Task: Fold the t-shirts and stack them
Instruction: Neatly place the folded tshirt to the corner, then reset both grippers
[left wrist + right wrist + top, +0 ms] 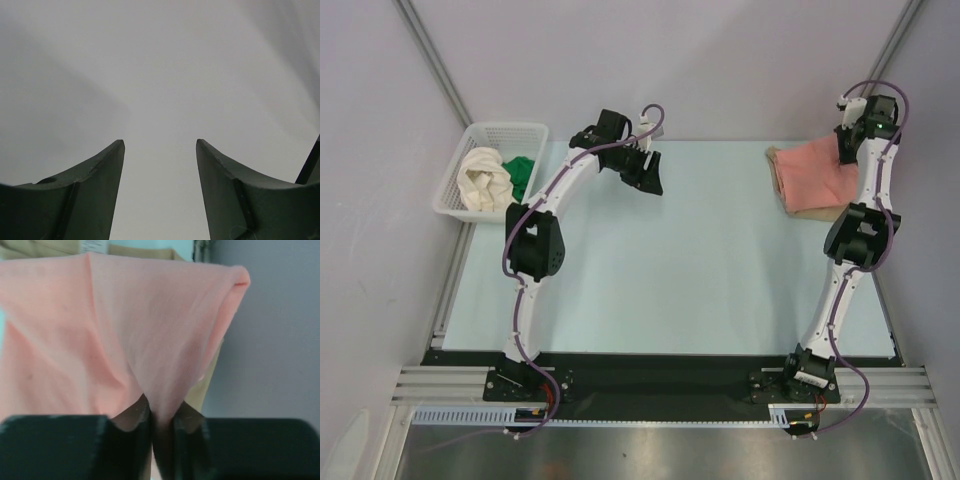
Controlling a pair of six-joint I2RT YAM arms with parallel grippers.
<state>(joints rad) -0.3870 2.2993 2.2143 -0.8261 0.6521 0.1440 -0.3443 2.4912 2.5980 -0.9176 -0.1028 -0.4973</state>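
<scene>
A folded salmon-pink t-shirt (pixel 815 168) lies at the far right of the table on top of a tan t-shirt (pixel 798 208). My right gripper (pixel 847 152) is shut on a fold of the pink cloth (pixel 125 325), pinched between its fingertips (pixel 161 412). Tan cloth (pixel 45 246) shows behind the pink shirt. A cream-white t-shirt (pixel 483 178) and a green t-shirt (pixel 523 172) are bunched in the basket. My left gripper (pixel 647 172) hangs open over the far middle of the table, holding nothing. In the left wrist view its fingers (pixel 160 142) face a bare grey surface.
The white lattice basket (pixel 506 131) stands at the table's far left corner. Grey walls close in the table at the left, back and right. A black strip and metal rail with both arm bases run along the near edge.
</scene>
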